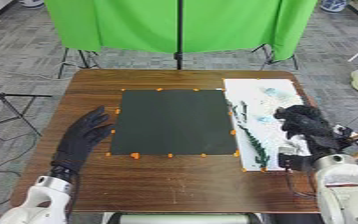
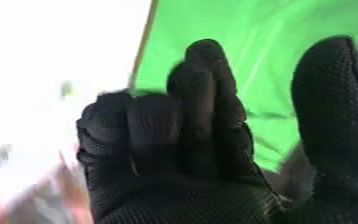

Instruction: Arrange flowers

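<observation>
In the head view my left hand (image 1: 88,131) is open, over the table's left side beside the dark mat (image 1: 174,122). My right hand (image 1: 302,120) is over the right edge of a white board (image 1: 255,86). Green leafy stems (image 1: 254,145) lie lengthwise on the board, left of that hand, not touching it. Pale bluish patches (image 1: 264,119) show on the board; I cannot tell what they are. In the right wrist view my right hand (image 2: 189,145) has its fingers curled and closing, the thumb still a little apart, and nothing visible between them.
Small orange tape marks edge the dark mat and parts of the board. The brown wooden table (image 1: 184,187) surrounds both. Beyond its far edge a green cloth (image 1: 122,25) hangs by a dark pole. Something white and crumpled (image 1: 295,144) is beside my right wrist.
</observation>
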Motion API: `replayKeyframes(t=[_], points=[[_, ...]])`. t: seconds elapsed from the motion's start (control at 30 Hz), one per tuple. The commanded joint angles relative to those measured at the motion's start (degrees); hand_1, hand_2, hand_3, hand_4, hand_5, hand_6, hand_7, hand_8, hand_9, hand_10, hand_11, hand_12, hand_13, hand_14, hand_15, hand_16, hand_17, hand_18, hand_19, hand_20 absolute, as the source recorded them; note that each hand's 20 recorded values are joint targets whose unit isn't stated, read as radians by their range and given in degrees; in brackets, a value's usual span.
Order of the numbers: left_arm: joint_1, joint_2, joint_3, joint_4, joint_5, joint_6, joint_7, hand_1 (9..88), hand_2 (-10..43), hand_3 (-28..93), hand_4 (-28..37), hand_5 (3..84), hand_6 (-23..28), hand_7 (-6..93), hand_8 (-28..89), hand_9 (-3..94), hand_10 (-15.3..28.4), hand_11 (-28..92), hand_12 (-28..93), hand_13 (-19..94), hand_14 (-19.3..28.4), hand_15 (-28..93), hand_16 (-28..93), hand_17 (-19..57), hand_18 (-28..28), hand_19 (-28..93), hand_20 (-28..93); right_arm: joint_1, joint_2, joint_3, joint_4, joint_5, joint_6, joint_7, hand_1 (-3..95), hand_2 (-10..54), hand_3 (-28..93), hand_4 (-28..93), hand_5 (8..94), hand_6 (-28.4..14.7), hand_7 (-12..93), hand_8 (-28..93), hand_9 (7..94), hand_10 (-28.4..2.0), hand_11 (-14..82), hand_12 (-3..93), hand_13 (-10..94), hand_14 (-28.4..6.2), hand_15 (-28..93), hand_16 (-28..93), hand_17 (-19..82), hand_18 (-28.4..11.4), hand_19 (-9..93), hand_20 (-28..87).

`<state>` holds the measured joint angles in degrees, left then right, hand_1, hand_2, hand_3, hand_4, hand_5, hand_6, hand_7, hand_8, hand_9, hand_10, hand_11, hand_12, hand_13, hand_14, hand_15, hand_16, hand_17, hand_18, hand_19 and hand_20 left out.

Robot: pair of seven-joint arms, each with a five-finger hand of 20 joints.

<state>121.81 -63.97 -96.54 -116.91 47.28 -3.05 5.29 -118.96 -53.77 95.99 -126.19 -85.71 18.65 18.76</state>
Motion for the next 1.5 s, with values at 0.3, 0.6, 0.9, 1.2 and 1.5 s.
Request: replayKeyframes(t=[0.3, 0.6, 0.9, 1.2, 1.5], points=[[0.97, -0.11, -0.1, 0.07, 0.43, -1.01, -0.96, 25.7, -3.9, 67, -28.3, 31.3, 4.8, 17.8, -11, 27.5, 11.0, 23, 14, 25, 13.6, 48, -5, -10.3, 21.1, 53, 4, -1.18, 10.32, 3.98, -1.73, -25.52, -31.48, 11.08, 16.3, -9.5, 60, -28, 83.5, -0.1, 47, -17, 84.3, -13.0, 64.1, 35.4, 77, -13.3, 86, 39, 50, -23.4, 93, 72], [-0.86, 0.81, 0.62, 0.56, 0.27, -1.05, -1.23, 25.6, -3.8, 67, -28.3, 31.2, 4.7, 17.8, -11, 27.6, 11.1, 23, 14, 25, 13.7, 47, -5, -10.4, 21.1, 53, 4, 1.85, 12.84, -1.11, 0.36, -30.85, -37.44, 13.64, 8.5, -5.5, 52, -28, 86.3, -0.8, 45, -19, 84.9, -13.0, 62.4, 33.4, 76, -14.3, 85, 38, 49, -23.6, 93, 70], [0.05, 0.95, 0.38, 0.24, 0.27, -0.99, -0.69, 25.1, -3.8, 68, -28.3, 31.2, 4.7, 17.7, -11, 27.7, 11.2, 23, 14, 25, 13.8, 47, -4, -10.5, 21.2, 53, 4, 5.41, 16.23, -5.92, 3.6, -34.6, -41.59, 13.34, 3.3, -5.9, 62, -28, 83.5, -1.0, 45, -19, 83.2, -13.6, 61.7, 34.8, 75, -14.4, 84, 39, 48, -23.5, 93, 69], [-0.01, 0.85, 0.55, 0.49, 0.17, -0.97, -0.65, 24.9, -3.9, 68, -28.3, 31.2, 4.7, 17.6, -11, 28.1, 11.3, 22, 14, 25, 13.8, 47, -4, -10.5, 21.2, 53, 4, 9.61, 17.76, -11.51, 5.98, -36.1, -44.0, 12.9, 4.6, -6.8, 65, -28, 82.4, -1.0, 45, -19, 82.1, -13.7, 61.5, 35.0, 74, -14.2, 84, 39, 47, -23.2, 93, 68], [-0.99, 1.12, 1.09, 0.93, 0.08, -1.13, -1.42, 24.8, -3.8, 68, -28.3, 31.2, 4.7, 17.5, -11, 28.5, 11.4, 22, 14, 25, 13.8, 47, -4, -10.6, 21.2, 53, 4, 9.3, 17.1, -13.12, 5.64, -36.1, -46.02, 13.0, 8.6, -8.4, 69, -28, 82.8, -0.6, 45, -20, 82.4, -13.6, 61.6, 34.1, 74, -14.0, 85, 38, 47, -23.0, 93, 68]])
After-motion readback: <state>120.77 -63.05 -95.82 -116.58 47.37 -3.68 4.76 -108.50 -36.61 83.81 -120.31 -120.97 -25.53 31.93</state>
